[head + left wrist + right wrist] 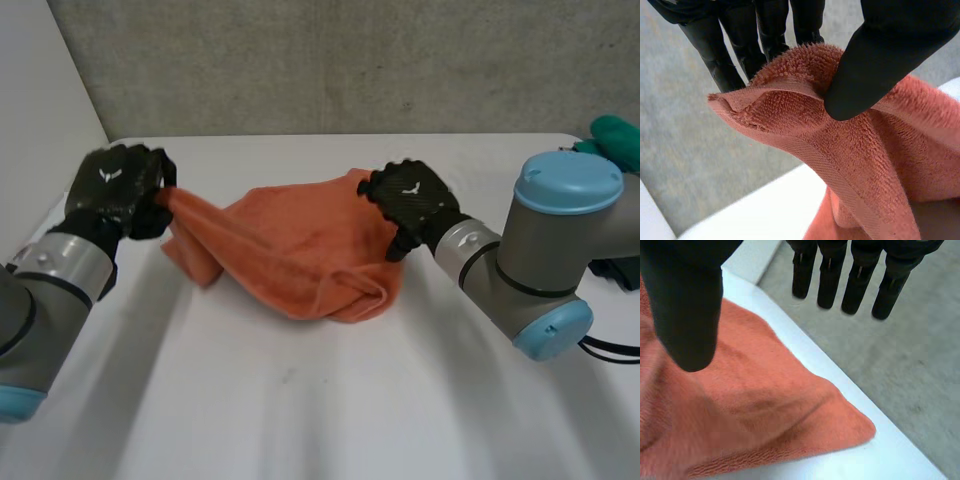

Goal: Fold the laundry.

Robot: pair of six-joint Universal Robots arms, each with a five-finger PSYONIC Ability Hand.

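Towel point(290, 250), left robot hand point(115, 190) pinching corner; right robot hand point(415, 200), fingers point(830, 285) straight

Looks like a robotics lab (rough concrete wall point(350, 60), plain white table point(300, 400)).

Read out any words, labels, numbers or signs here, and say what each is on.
No readable words or numbers.
left hand: small white mark on its back, too small to read.
right hand: a like mark, too small to read.
orange towel: no label seen.
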